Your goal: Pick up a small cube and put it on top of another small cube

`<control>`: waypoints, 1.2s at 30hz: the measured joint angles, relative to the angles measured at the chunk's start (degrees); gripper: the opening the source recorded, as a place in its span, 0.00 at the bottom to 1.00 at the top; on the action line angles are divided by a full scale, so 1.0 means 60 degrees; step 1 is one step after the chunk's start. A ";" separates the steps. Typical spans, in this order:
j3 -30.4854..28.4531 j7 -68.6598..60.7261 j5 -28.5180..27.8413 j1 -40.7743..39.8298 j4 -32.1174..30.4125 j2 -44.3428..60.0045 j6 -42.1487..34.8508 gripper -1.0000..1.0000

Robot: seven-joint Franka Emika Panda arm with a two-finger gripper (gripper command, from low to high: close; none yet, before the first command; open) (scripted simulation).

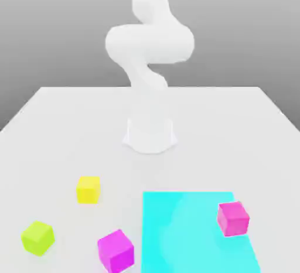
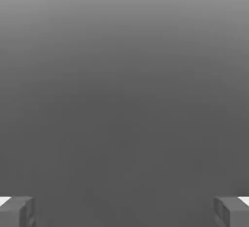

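The cyan sheet lies on the tabletop. The pink cube sits at its edge on the exterior view's right. Off its edge on the exterior view's left, the magenta cube is near, the yellow cube farther out, and the lime cube well apart. The arm rises behind the sheet; the gripper is spread wide, nothing between its fingers.
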 joint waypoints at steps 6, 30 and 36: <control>-0.1022 -0.0682 0.0697 0.0138 -0.0234 0.2130 0.0735 0.50; -0.2699 -0.2843 0.2768 -0.1400 -0.0975 1.0237 0.3957 0.50; -0.2007 -0.3318 0.3390 -0.1981 -0.0739 1.1235 0.4681 0.00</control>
